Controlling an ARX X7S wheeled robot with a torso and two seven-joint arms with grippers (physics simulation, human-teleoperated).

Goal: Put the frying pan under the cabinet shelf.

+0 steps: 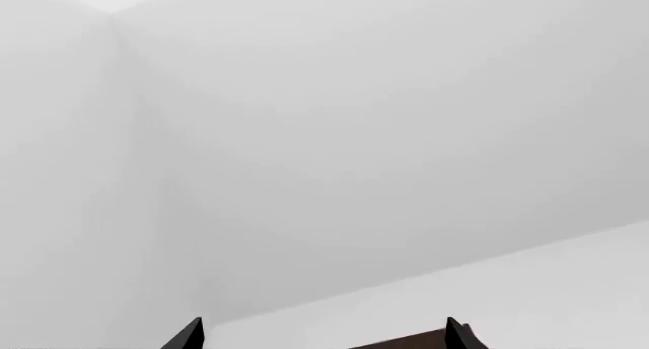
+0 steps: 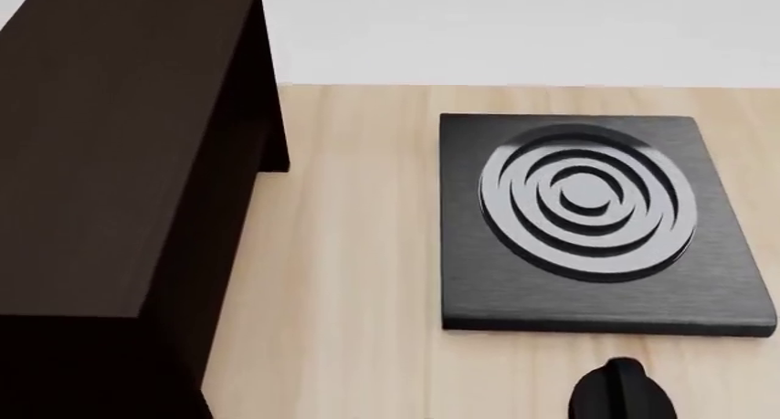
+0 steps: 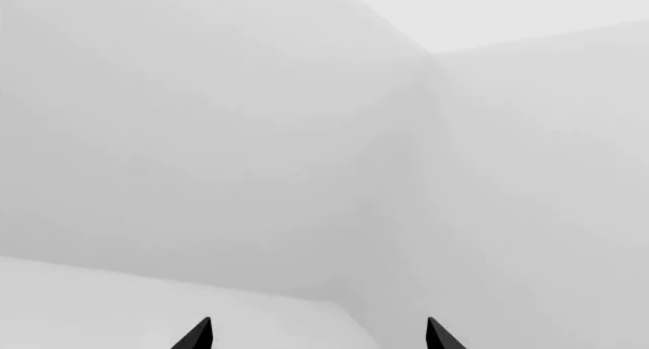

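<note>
Search step is still running: both arms are idling raised, left tool (image 1: 324, 337) and right tool (image 3: 316, 337) gaping wide, gripping nothing, pointing at blank walls. Frying pan isn't showing in any view. Cabinet shelf (image 2: 110, 163) is sitting on the desk (image 2: 353, 255) beside the burner plate (image 2: 597, 223). Next: probably locating the pan, then lowering a tool to it.

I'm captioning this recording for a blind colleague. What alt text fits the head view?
A square black burner plate with concentric rings lies on a pale wooden table. A large dark brown cabinet fills the left side. A rounded black object, too cut off to identify, pokes in at the bottom edge; no frying pan can be made out.
</note>
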